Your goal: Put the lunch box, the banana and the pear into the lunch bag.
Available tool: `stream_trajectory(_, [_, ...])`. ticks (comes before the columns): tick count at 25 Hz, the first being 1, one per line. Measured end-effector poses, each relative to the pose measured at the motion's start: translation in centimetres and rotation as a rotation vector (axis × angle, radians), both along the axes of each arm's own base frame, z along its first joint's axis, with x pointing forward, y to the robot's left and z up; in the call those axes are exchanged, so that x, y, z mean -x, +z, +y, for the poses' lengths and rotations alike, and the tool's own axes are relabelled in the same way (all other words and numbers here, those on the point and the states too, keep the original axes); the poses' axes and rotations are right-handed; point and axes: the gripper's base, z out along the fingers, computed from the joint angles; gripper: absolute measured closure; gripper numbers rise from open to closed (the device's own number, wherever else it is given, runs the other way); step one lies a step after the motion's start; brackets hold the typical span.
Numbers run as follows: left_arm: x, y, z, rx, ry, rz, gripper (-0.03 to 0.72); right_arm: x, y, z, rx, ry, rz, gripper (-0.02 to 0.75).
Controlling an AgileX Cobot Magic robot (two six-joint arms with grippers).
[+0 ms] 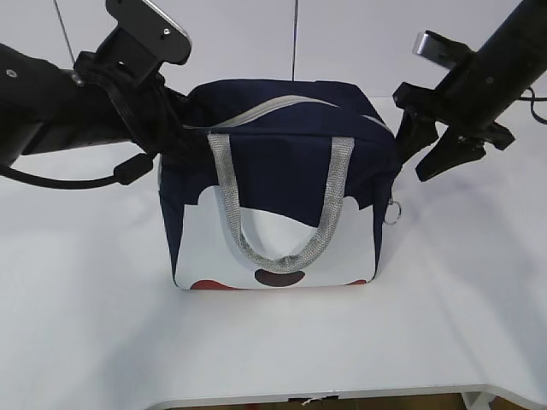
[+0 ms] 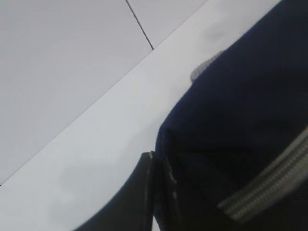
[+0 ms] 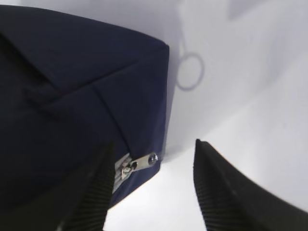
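Note:
The navy lunch bag (image 1: 282, 162) stands upright mid-table, its grey zipper (image 1: 273, 107) running over the top and a grey handle (image 1: 282, 248) hanging down the front. My left gripper (image 1: 173, 137) is at the bag's top left corner; in the left wrist view the gripper (image 2: 159, 192) is shut on a fold of the bag's fabric (image 2: 240, 125). My right gripper (image 1: 425, 158) is open beside the bag's right end. In the right wrist view the gripper (image 3: 153, 143) has the zipper slider (image 3: 139, 162) between its fingers, untouched. The lunch box, banana and pear are out of view.
A metal ring pull (image 1: 392, 211) hangs at the bag's right side, and also shows in the right wrist view (image 3: 190, 72). The white table (image 1: 273, 342) spreads around the bag, with its front edge near the bottom. A white wall stands behind.

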Motion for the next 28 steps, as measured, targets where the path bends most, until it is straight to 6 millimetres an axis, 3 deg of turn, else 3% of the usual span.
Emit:
stream_trajectory(3, [0.0,0.0,0.0,0.0,0.001,-0.001,0.703,0.1,0.9,-0.1,0.027,0.114,-0.083,0.283])
stream_trajectory(10, [0.0,0.0,0.0,0.0,0.001,-0.001,0.703,1.9,5.4,-0.4,0.113,0.435,-0.354,0.275])
stream_trajectory(19, [0.0,0.0,0.0,-0.009,-0.006,-0.008,0.703,2.0,5.5,-0.6,0.201,0.738,-0.49,0.275])
stream_trajectory(28, [0.2,0.6,-0.3,-0.135,-0.116,-0.098,0.703,2.1,5.7,-0.7,0.251,0.97,-0.601,0.275])
